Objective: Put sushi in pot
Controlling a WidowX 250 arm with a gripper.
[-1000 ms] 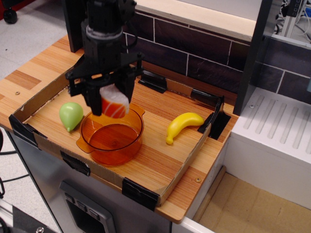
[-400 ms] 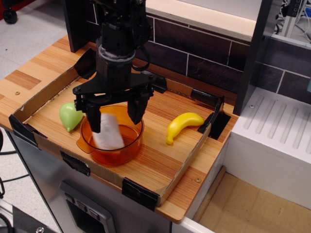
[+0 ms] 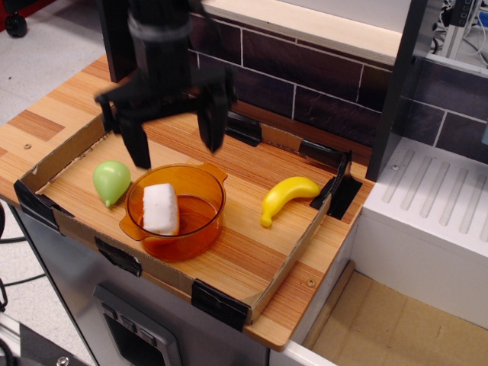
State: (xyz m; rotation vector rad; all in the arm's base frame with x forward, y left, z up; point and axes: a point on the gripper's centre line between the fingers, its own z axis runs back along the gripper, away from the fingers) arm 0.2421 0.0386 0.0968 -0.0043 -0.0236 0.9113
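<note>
The sushi (image 3: 161,208) lies inside the transparent orange pot (image 3: 206,186), white rice side up, against the pot's left wall. The pot stands in the cardboard tray on the wooden table, front left. My gripper (image 3: 175,142) is open and empty, raised above the pot's back rim, with its two black fingers (image 3: 138,140) spread wide apart and clear of the pot.
A green pear (image 3: 111,180) lies just left of the pot. A yellow banana (image 3: 287,196) lies to its right. The cardboard tray's low walls (image 3: 293,258) ring the toys, with black tape at the corners. A dark brick wall stands behind, a white counter at the right.
My gripper let go of the sushi, which dropped into the pot and now rests there. The gripper has opened wider and risen up and back from the pot.
</note>
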